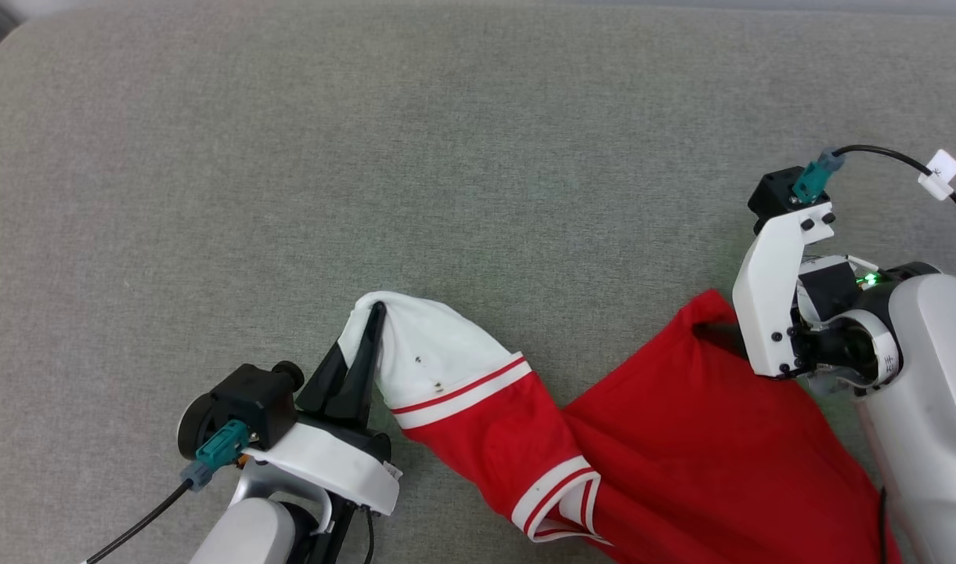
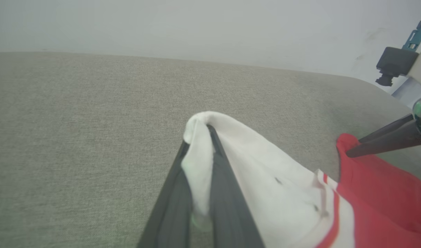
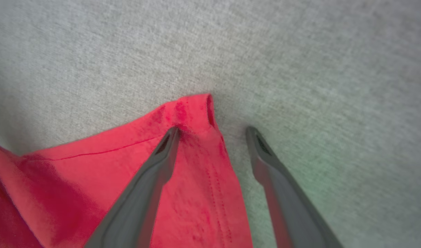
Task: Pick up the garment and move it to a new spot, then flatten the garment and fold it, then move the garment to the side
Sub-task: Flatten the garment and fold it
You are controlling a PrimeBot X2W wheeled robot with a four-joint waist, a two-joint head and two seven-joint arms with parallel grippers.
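Grey cushion [image 1: 446, 157] carries the rumpled red garment [image 1: 681, 439], white sleeve [image 1: 431, 352] red-striped.

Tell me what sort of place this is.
Probably an indoor clothes-folding bench: a broad grey woven-fabric surface, a plain pale wall behind it, and a red jersey shirt with white sleeves.

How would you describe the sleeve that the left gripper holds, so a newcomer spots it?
On the grey fabric surface, the red garment lies bunched near the robot. One sleeve stretches left from it, its tip pinched in the shut left gripper. It is white with red-striped trim, unlike the plain red corner by the open right gripper.
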